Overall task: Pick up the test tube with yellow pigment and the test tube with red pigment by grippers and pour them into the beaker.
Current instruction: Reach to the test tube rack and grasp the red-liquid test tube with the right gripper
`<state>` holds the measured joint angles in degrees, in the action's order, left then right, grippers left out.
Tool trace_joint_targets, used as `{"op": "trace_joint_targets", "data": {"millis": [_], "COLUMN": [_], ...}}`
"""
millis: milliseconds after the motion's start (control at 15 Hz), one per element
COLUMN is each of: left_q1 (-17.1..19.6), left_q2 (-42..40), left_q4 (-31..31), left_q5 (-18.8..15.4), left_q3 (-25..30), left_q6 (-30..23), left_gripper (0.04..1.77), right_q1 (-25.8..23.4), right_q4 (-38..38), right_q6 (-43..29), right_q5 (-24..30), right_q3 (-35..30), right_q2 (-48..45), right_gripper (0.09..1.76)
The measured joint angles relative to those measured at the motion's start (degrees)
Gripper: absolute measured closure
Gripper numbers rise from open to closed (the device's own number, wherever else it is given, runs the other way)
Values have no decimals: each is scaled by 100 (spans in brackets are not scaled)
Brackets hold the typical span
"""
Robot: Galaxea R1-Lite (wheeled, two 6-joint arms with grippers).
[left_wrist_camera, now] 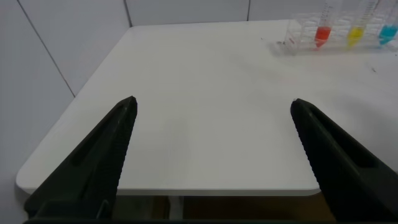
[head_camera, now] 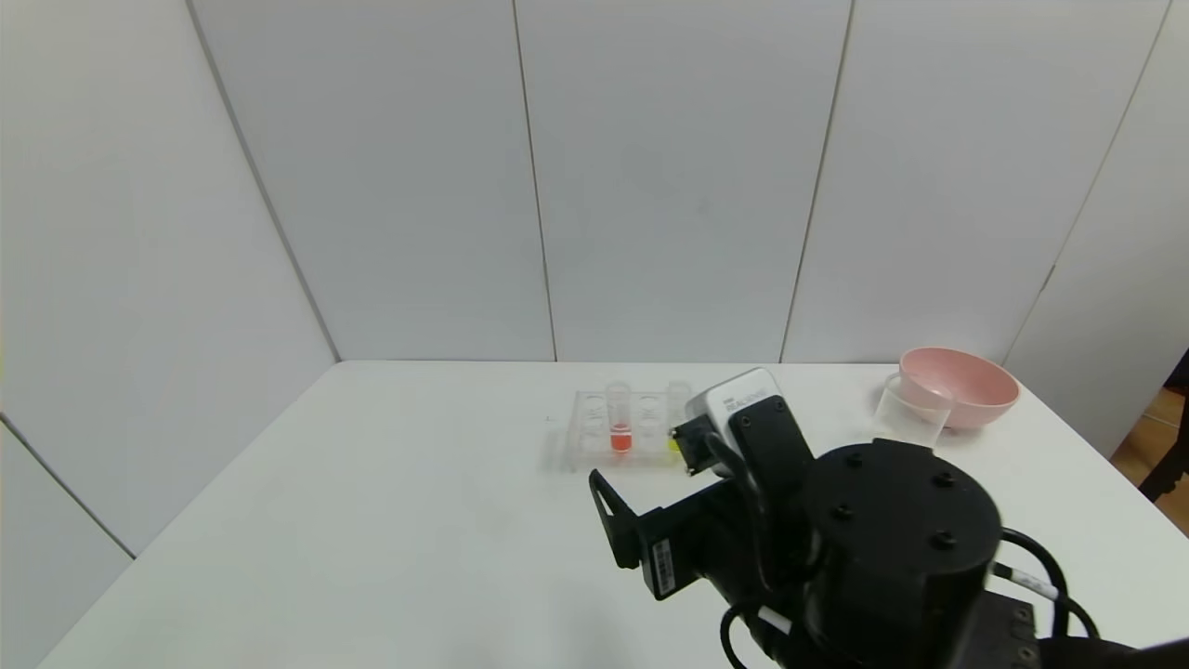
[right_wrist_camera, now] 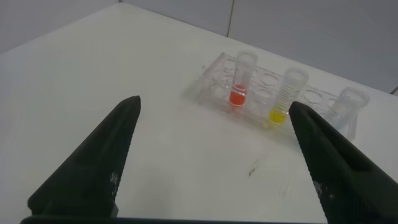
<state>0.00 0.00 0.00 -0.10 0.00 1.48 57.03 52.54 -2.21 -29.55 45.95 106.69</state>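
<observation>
Bare table [right_wrist_camera: 155,143] before tube rack [right_wrist_camera: 214,81]

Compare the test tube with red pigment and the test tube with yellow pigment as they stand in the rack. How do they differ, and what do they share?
The test tube with red pigment holds red-orange liquid; the test tube with yellow pigment holds yellow. The red one stands near the end of the clear rack, while the yellow one sits mid-row, between the red tube and the blue tube. In the head view the red tube shows fully; the right claw's arm mostly hides the yellow. Both are clear, upright and ungrasped.
</observation>
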Motion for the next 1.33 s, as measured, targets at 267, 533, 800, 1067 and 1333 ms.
{"op": "trace_joint_targets", "data": {"millis": [267, 533, 800, 1067, 1333], "left_q1": [0, 0, 0, 0, 0], "left_q2": [0, 0, 0, 0, 0], "left_q4": [0, 0, 0, 0, 0], "left_q5": [0, 0, 0, 0, 0], "left_q3": [0, 0, 0, 0, 0], "left_q6": [-24, -24, -24, -24, -26], "left_gripper": [5, 5, 5, 5, 5], "right_q1": [-44, -91, -245, -446, -584], "right_q4": [0, 44, 173, 329, 379], "right_q6": [2, -17, -48, -52, -50], "right_q5": [-56, -94, -294, -395, -480], "right_q3": [755, 1434, 1854, 2024, 2308], "right_q2": [778, 1552, 2133, 2476, 2688], "right_gripper": [14, 14, 14, 14, 14]}}
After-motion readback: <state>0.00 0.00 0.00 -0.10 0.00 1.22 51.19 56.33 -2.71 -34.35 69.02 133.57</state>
